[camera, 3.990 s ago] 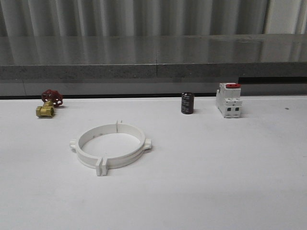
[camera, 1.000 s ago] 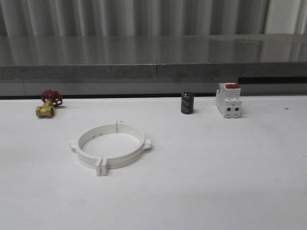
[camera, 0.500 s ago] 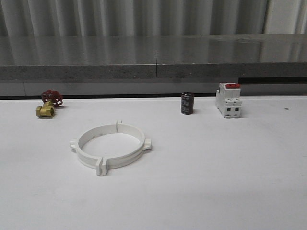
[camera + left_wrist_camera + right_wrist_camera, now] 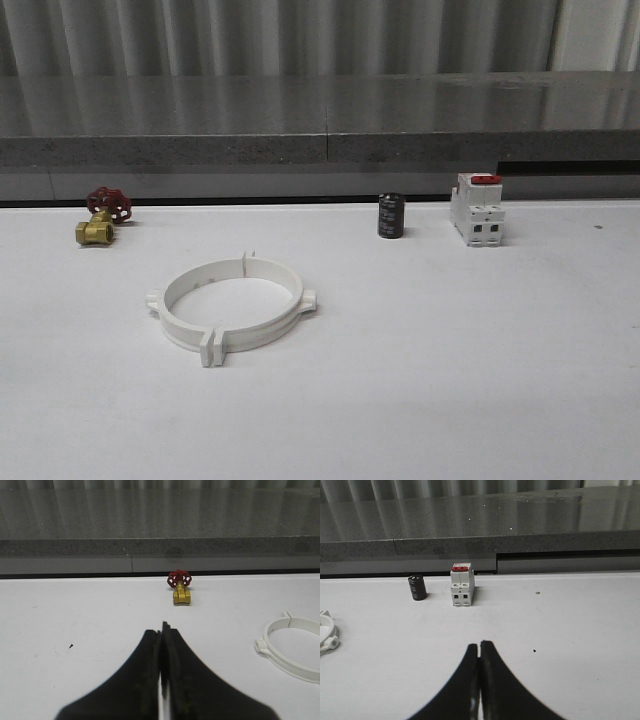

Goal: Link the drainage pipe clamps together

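I see the drainage pipe clamps [image 4: 231,304] lying flat on the white table [image 4: 460,350] as one joined ring, left of centre, nearer than the brass valve [image 4: 103,217]. My left gripper [image 4: 162,632] and right gripper [image 4: 479,647] both have their fingers pressed together, holding nothing, well apart from the ring.

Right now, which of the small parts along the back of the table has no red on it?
The black cylinder, standing upright. The brass valve carries a red handwheel and the white breaker a red switch.
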Robot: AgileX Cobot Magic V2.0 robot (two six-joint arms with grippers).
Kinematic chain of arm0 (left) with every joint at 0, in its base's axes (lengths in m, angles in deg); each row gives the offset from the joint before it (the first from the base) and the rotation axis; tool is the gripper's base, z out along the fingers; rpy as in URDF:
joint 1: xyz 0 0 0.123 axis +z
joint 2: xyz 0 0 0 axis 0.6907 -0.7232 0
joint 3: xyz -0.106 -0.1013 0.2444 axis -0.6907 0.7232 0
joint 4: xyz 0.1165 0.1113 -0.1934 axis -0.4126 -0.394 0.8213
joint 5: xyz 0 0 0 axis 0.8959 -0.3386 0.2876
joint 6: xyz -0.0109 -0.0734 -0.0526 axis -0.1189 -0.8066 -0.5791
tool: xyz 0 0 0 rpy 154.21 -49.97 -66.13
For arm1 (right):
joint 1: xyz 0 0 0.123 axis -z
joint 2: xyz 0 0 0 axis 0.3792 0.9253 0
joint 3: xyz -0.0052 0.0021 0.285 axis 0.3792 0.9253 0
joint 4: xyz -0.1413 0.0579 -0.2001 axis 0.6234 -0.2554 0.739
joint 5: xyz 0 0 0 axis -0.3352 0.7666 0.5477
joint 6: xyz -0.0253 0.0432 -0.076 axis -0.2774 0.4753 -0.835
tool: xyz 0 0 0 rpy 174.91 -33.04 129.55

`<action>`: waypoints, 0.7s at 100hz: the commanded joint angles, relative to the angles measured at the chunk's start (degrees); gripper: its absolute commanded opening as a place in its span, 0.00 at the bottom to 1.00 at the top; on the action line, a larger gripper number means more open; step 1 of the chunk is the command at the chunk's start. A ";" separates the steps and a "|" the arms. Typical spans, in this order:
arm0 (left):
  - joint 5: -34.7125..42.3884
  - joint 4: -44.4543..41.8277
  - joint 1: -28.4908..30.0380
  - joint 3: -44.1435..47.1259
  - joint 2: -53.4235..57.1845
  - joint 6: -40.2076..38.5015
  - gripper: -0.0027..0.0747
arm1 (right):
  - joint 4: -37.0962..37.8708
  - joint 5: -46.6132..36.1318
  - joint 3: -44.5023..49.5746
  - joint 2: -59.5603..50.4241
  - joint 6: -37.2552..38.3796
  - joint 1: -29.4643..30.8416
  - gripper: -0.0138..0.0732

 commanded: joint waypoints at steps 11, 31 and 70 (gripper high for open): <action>6.78 -0.34 0.08 4.04 5.46 -3.35 0.01 | -0.11 -4.83 -1.17 -1.11 -0.51 0.18 0.08; 14.17 -0.48 0.08 7.78 5.85 -3.60 0.01 | -0.11 -4.83 -1.17 -1.11 -0.51 0.18 0.08; 15.37 -0.48 0.08 7.80 5.85 -3.60 0.01 | -0.11 -4.83 -1.17 -1.11 -0.51 0.18 0.08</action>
